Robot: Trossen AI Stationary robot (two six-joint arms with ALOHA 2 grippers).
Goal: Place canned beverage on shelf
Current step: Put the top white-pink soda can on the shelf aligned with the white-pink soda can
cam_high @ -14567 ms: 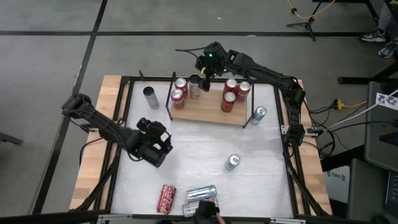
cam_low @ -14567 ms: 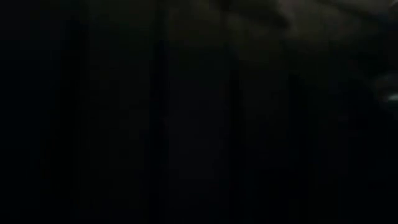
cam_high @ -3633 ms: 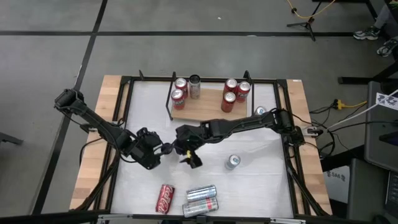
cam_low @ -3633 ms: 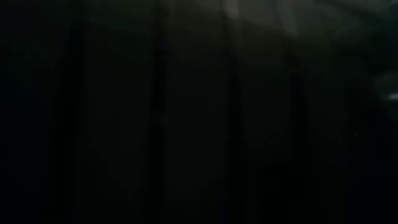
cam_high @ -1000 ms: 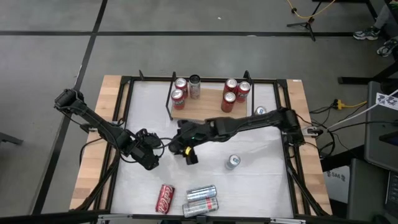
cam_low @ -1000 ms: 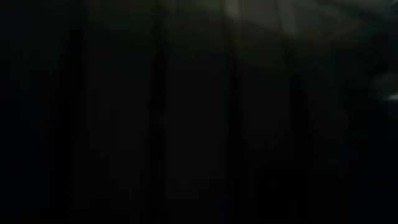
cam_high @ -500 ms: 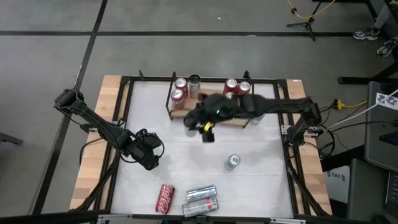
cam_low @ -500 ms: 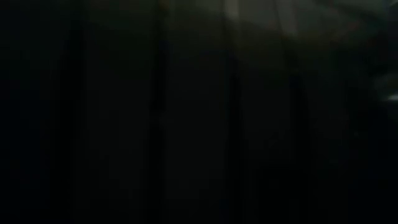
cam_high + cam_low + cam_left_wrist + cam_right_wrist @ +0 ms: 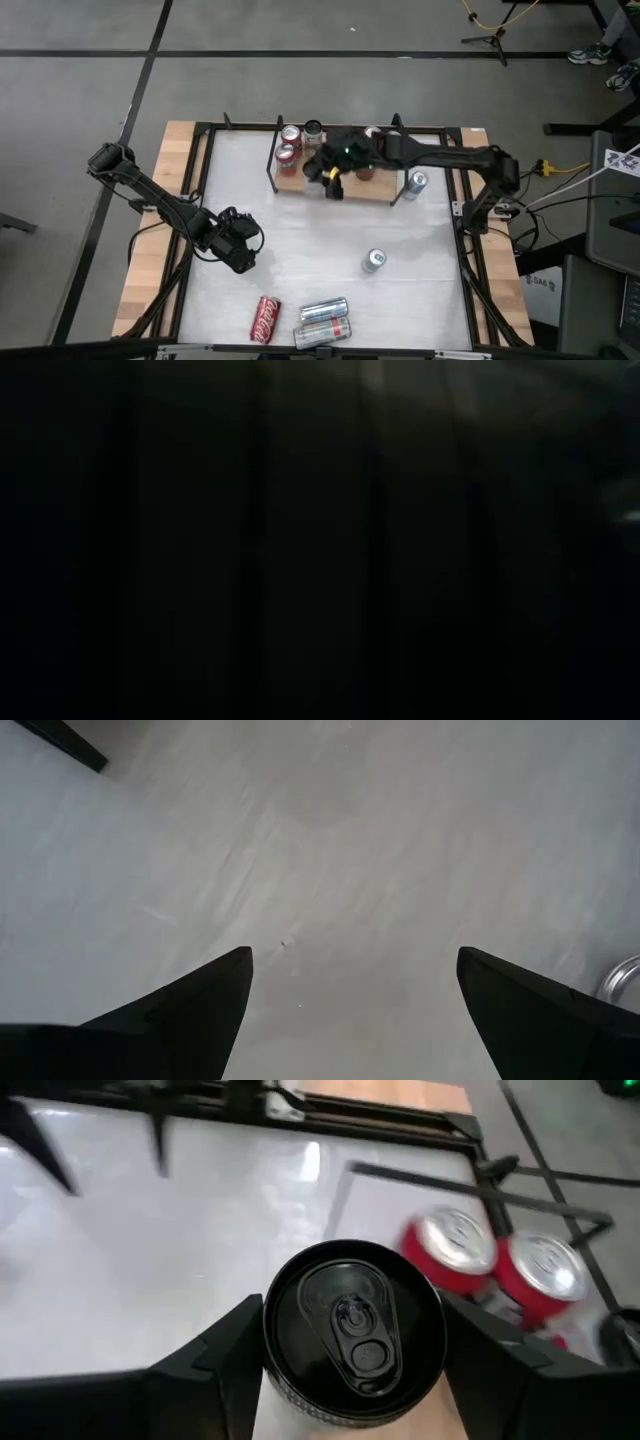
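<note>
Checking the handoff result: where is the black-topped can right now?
The black-topped can sits clamped in the right gripper, above the shelf near its left end, beside two red cans.

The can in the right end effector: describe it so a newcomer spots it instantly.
Find the shelf at the table's far edge. The right end effector hangs over it, clamping an upright can. Its lid is black, unlike the silver-lidded red cans beside it.

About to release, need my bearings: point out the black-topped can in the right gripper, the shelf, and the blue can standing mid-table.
black-topped can (image 9: 353, 1327), right wrist view, on its lid by the tab.
shelf (image 9: 372, 188), high view, bare board near its front edge.
blue can (image 9: 373, 260), high view, on its top.
</note>
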